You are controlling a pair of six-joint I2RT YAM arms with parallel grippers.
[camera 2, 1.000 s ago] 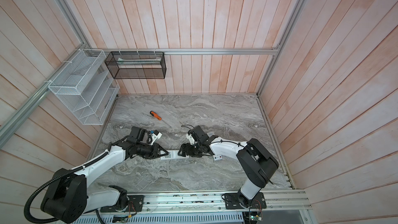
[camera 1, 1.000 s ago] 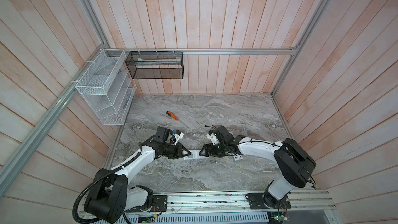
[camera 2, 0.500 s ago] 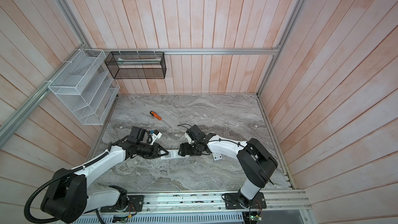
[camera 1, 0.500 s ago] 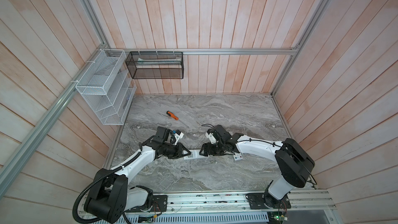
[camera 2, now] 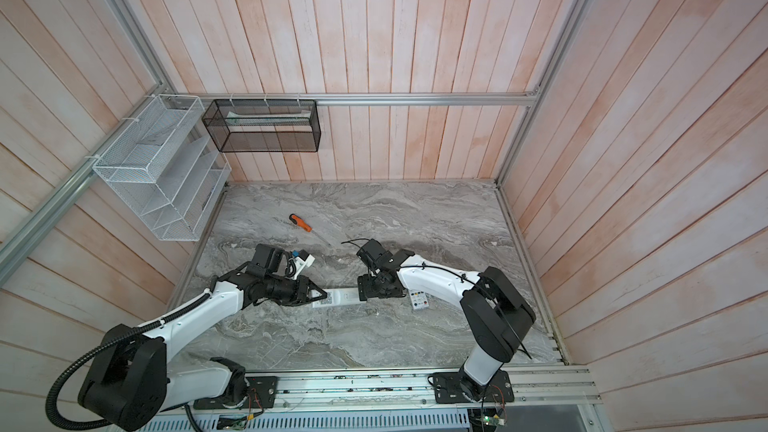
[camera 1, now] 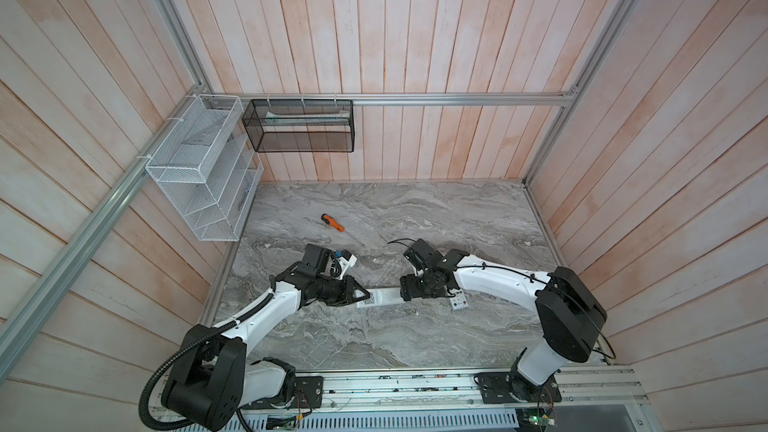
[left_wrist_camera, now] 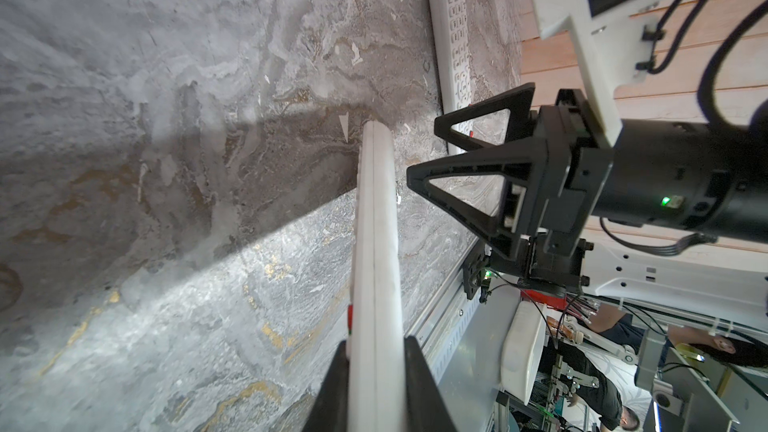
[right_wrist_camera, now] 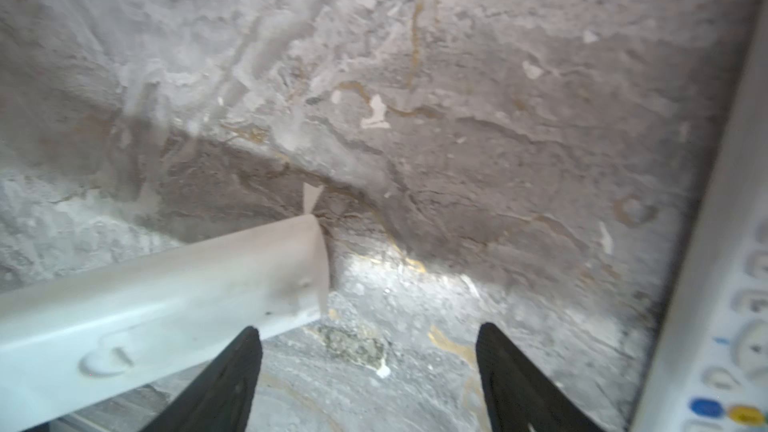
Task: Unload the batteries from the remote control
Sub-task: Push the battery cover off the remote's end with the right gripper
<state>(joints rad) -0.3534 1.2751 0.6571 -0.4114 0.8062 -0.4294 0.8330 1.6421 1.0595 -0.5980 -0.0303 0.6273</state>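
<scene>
The black mesh wall basket [camera 1: 299, 144] holds a pale strip [camera 1: 303, 116]. The left tool [left_wrist_camera: 376, 367] clamps a long white plastic remote [left_wrist_camera: 376, 222]; the right tool [right_wrist_camera: 368, 328], jaws apart, sits beside its free end.

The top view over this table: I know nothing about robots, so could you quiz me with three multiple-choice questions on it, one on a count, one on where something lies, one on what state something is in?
1. How many white remotes show? A) one B) two C) four
2. Where is the orange screwdriver? A) alone on the marble table, toward the back wall B) across a remote C) hanging on the wall
3. The left fingers are: A) spread wide B) shut on a remote C) shut on nothing
Answers: 1 B, the held remote sits in the left fingers and the flat remote lies on the table. 2 A, nothing touches it. 3 B, both fingers press the held remote's sides.
</scene>
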